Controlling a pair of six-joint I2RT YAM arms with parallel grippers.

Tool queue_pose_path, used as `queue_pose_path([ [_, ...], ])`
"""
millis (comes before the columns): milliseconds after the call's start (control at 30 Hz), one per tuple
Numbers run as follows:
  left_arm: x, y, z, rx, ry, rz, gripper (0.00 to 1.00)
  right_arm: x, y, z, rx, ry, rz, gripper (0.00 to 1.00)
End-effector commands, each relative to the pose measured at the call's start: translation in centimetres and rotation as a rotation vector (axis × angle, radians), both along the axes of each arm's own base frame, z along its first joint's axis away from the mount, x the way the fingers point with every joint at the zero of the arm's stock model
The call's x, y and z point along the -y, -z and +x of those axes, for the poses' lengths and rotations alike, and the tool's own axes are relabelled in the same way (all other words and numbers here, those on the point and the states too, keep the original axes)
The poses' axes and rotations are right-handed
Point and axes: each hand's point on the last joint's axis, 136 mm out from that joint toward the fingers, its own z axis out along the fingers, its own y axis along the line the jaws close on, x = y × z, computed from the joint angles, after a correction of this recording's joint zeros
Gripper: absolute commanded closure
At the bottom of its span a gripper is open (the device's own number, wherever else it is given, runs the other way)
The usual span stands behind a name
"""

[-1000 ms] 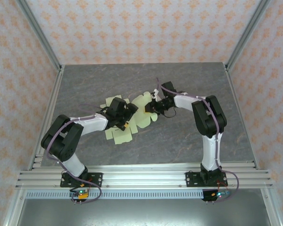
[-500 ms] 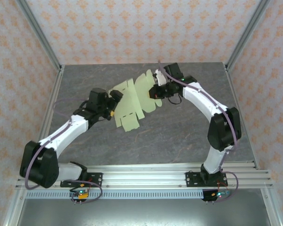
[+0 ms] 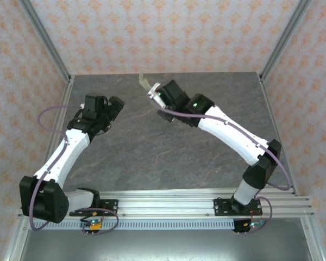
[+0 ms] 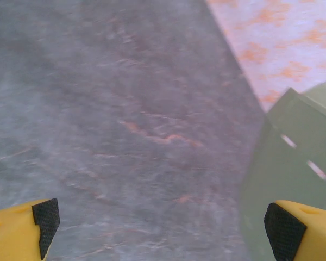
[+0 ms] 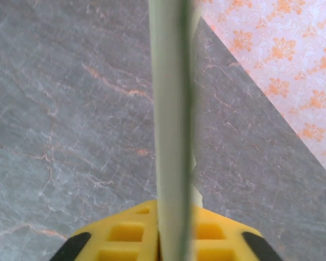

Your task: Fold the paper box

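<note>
Top cam sits high behind the arm bases, looking down and fwd over the table (image 3: 168,157) to the back wall (image 3: 163,32). L wrist cam hangs well above the tabletop, facing past its own fingers (image 4: 299,234) twd that wall. R wrist cam is v. close, paper box (image 5: 171,109) edge-on mid-frame. All 3 share tabletop, wall and box.

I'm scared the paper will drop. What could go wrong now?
The paper box is pinched along one edge by the right gripper alone, so it might slip or bend. The left gripper is open and beside it, not on it; closing there may miss or crease it.
</note>
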Motion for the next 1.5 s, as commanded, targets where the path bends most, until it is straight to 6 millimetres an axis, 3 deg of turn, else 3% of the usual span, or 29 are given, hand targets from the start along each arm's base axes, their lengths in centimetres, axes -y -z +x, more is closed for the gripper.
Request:
queue_pose_path([
  [0,-0.9,4.0,-1.3,-0.122,-0.032,0.011,0.0,1.5,5.3,-1.5,-0.015,0.002,-0.256,0.79],
  [67,-0.8,5.4,-1.4,-0.161,-0.019,-0.001,0.0,0.9,8.9,-4.0,-0.119,-0.037,-0.261,0.69],
  [133,-0.6,6.4,-1.3,-0.18,0.006,0.005,0.0,0.7,11.1,-6.2,-0.2,-0.057,-0.24,0.6],
  [200,-0.2,7.0,-0.9,-0.187,0.038,0.007,0.0,1.0,11.8,-7.5,-0.244,-0.055,-0.193,0.53],
  [267,0.6,7.3,-0.1,-0.178,0.087,-0.005,0.0,1.4,10.8,-8.0,-0.222,-0.044,-0.119,0.45],
  [333,1.5,7.7,0.7,-0.161,0.133,-0.021,0.0,1.9,9.1,-7.5,-0.16,-0.017,-0.029,0.37],
  [400,2.5,8.2,1.8,-0.132,0.184,-0.029,0.02,3.2,6.9,-5.7,-0.104,0.071,0.1,0.29],
  [533,4.9,8.2,4.0,-0.102,0.305,0.03,0.07,6.3,3.3,-0.6,-0.045,0.389,0.367,0.22],
  [633,7.6,7.1,6.3,-0.031,0.461,0.145,0.1,7.8,2.5,1.7,-0.055,0.559,0.502,0.19],
  [733,9.0,7.8,8.7,-0.067,0.597,0.261,0.18,9.9,2.0,3.4,-0.068,0.718,0.611,0.15],
  [867,8.2,8.7,11.7,-0.062,0.608,0.355,0.13,11.8,2.2,4.1,-0.143,0.812,0.72,0.14],
  [933,8.0,10.1,13.2,-0.08,0.641,0.368,0.13,12.4,2.2,3.8,-0.157,0.827,0.743,0.14],
  [1100,10.0,11.2,16.1,-0.063,0.756,0.342,0.06,12.5,2.4,2.8,-0.184,0.823,0.78,0.13],
  [1233,10.7,12.4,17.8,-0.057,0.783,0.337,0.18,12.4,2.4,2.3,-0.203,0.825,0.82,0.19],
  [1300,11.7,12.9,18.2,-0.045,0.829,0.312,0.35,12.0,2.4,2.1,-0.222,0.818,0.851,0.25],
  [1467,14.7,13.0,17.3,-0.002,1.003,0.306,0.8,12.8,3.3,2.1,-0.235,0.956,0.941,0.3],
])
